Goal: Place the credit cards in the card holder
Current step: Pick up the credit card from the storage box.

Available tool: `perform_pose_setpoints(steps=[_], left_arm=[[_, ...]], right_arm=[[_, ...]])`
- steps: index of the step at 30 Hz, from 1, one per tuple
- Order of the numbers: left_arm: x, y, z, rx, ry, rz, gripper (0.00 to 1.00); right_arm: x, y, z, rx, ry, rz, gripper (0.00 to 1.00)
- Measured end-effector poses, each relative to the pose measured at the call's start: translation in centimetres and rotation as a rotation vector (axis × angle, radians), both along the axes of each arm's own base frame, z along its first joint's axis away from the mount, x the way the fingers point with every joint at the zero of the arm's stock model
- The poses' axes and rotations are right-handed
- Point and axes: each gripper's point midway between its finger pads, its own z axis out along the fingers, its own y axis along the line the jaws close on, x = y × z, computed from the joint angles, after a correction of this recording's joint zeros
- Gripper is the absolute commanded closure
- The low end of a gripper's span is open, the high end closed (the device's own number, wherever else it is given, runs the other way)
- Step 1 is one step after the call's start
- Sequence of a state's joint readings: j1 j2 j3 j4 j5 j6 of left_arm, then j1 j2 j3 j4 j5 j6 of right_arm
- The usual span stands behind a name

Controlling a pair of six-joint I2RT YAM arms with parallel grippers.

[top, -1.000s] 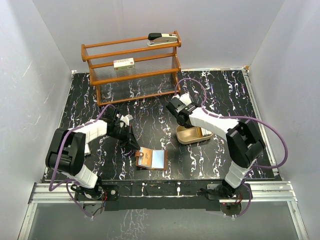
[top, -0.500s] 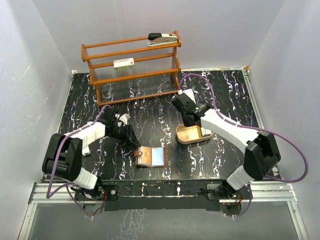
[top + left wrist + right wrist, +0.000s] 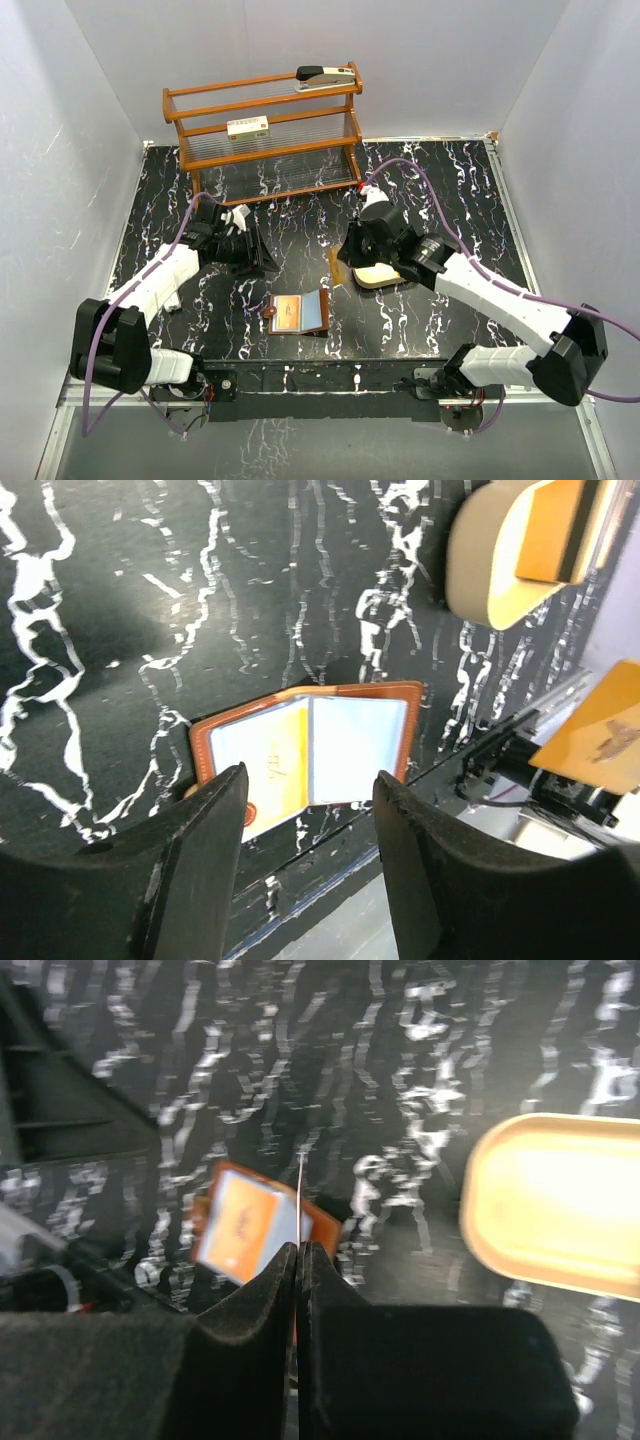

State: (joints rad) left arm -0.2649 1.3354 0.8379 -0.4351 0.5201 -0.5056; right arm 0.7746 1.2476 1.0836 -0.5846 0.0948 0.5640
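We pinch one card [image 3: 300, 1185] edge-on in the right gripper [image 3: 300, 1252], at two o'clock from the open wallet [image 3: 300, 314]. The left gripper [image 3: 262, 260] gapes empty at ten o'clock. Next, likely: carry the card over and slide it in.

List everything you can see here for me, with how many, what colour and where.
card holder: one, brown leather, lying open near the front edge.
pale blue sleeve: one, in the card holder's right half.
orange credit cards: one held in the air left of the tray, one in the card holder's left half.
tray: one, tan, right of centre.
rack: one, orange-brown wood, at the back.
stapler: one, black and white, on the rack's top shelf.
box: one, white with red label, on the rack's middle shelf.
table: one, black with white veins.
left gripper: open, empty, back-left of the card holder.
right gripper: shut on an orange credit card.
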Motion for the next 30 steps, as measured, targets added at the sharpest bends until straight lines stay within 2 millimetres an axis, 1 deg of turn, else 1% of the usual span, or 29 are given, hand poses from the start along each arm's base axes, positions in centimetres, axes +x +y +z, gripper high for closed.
perform_pose_setpoints(steps=[2,4,9,11,13,14,17,18,20,22,25,27,30], left_arm=[[0.1,-0.5,0.7,-0.039,-0.014,-0.01,0.5],[-0.1,-1.2,1.0,-0.084,-0.011,-0.024,0.49],[-1.7,-2.9,1.0,-0.231,0.039,-0.058,0.43],[-2.3,-3.4,1.7,-0.296,0.046,-0.061,0.4],[-2.5,-3.9,3.2,-0.357,0.025,-0.066,0.37],[-2.4,-4.2,4.4,-0.391,-0.001,-0.072,0.37],[-2.4,-4.9,8.8,-0.497,-0.124,-0.109,0.38],[-2.5,-5.1,10.5,-0.539,-0.172,-0.128,0.39],[-2.7,-5.3,12.0,-0.573,-0.207,-0.143,0.44],[-2.8,-5.4,12.9,-0.599,-0.225,-0.151,0.49],[-2.8,-5.5,13.5,-0.62,-0.227,-0.15,0.57],[-2.7,-5.6,13.9,-0.634,-0.225,-0.147,0.67],[-2.7,-5.7,14.1,-0.655,-0.222,-0.143,0.85]], right_arm=[[-0.9,1.4,0.4,0.098,0.008,0.023,1.0],[-1.6,2.7,0.3,0.177,0.027,0.041,1.0],[-3.3,5.6,-0.3,0.337,0.091,0.085,1.0],[-3.7,6.3,0.0,0.374,0.1,0.091,1.0],[-4.0,7.1,0.9,0.428,0.095,0.099,1.0],[-4.1,7.4,1.4,0.456,0.09,0.103,1.0],[-4.7,7.8,2.9,0.548,0.072,0.112,1.0],[-4.8,7.8,3.3,0.57,0.066,0.112,1.0],[-4.8,7.8,4.1,0.608,0.058,0.11,1.0],[-4.8,8.0,5.0,0.643,0.048,0.112,1.0],[-4.8,8.2,5.9,0.68,0.036,0.118,1.0],[-4.8,8.3,6.2,0.696,0.035,0.119,1.0],[-4.9,8.3,6.1,0.709,0.035,0.12,1.0]])
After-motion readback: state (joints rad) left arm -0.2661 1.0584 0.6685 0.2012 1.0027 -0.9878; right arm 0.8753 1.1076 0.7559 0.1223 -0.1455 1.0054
